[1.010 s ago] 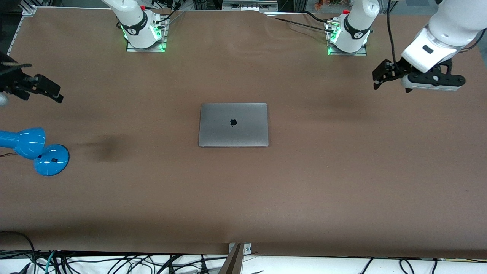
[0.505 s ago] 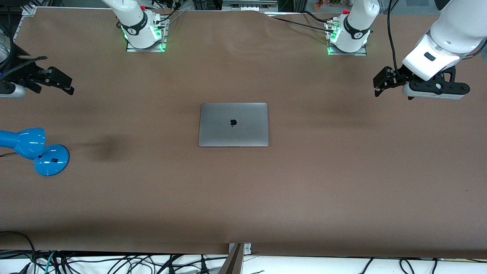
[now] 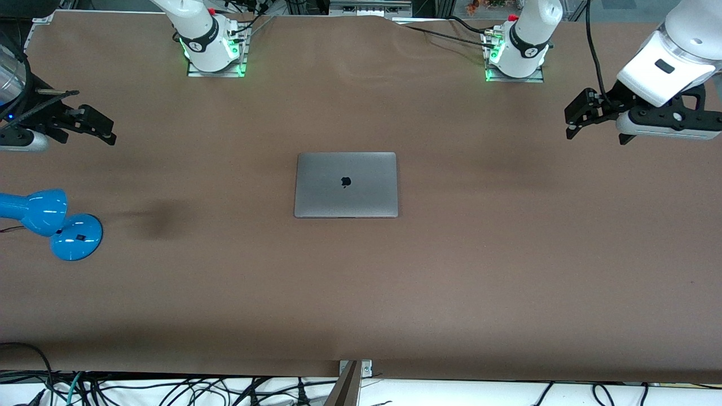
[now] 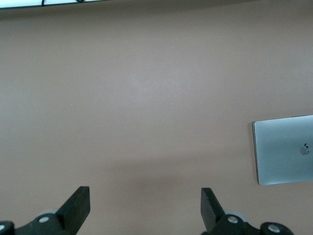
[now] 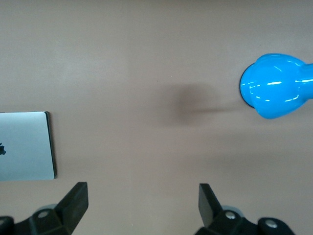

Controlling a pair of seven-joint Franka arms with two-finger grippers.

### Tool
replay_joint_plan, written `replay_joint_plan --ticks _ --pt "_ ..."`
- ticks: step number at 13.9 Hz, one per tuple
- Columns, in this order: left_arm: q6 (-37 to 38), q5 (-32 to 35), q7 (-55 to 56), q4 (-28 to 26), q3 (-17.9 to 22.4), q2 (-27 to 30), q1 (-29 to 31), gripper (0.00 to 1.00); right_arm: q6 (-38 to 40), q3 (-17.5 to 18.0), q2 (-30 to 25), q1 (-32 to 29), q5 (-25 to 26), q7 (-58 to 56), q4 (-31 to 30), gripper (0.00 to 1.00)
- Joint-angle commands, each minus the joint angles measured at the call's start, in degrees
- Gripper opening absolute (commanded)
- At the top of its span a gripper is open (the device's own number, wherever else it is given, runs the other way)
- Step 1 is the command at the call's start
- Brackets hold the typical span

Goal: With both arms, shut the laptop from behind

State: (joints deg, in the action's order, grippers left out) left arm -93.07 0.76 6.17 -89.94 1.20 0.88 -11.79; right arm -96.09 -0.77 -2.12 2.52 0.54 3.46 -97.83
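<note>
The space-grey laptop (image 3: 346, 184) lies shut and flat at the middle of the table, lid up with the black apple logo showing. Its edge also shows in the left wrist view (image 4: 284, 150) and in the right wrist view (image 5: 25, 145). My left gripper (image 3: 571, 121) is open and empty, up in the air over bare table at the left arm's end, well apart from the laptop. In its wrist view (image 4: 145, 205) the fingers stand wide apart. My right gripper (image 3: 107, 131) is open and empty over bare table at the right arm's end; its wrist view (image 5: 143, 203) shows the same.
A blue desk lamp (image 3: 53, 221) stands at the right arm's end of the table, nearer to the front camera than the right gripper; it also shows in the right wrist view (image 5: 275, 92). The two arm bases (image 3: 213, 45) (image 3: 516, 51) stand along the table's edge farthest from the camera.
The left gripper has moved outward toward its end of the table. The right gripper has come a little inward toward the laptop. The laptop has not moved.
</note>
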Motion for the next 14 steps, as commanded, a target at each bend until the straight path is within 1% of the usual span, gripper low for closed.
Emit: replay_joint_plan --ticks 1,3,8,14 --pt "2.02 0.55 -0.81 3.01 1.17 -1.93 -1.66 1.00 0.37 0.77 0.36 -0.59 0.25 0.31 1.76 1.00" --pt "2.28 2.66 0.33 2.84 1.17 -1.93 -2.89 1.00 0.55 0.77 0.45 -0.59 -0.01 0.49 1.86 1.00" --pt "4.47 2.66 1.66 2.93 1.17 -1.32 -3.07 1.00 0.55 0.68 0.62 -0.76 -0.10 -0.04 1.86 1.00" --pt "4.65 2.58 0.78 2.66 1.70 -1.32 -2.98 1.00 0.64 0.68 0.54 -0.67 -0.10 0.31 1.77 1.00"
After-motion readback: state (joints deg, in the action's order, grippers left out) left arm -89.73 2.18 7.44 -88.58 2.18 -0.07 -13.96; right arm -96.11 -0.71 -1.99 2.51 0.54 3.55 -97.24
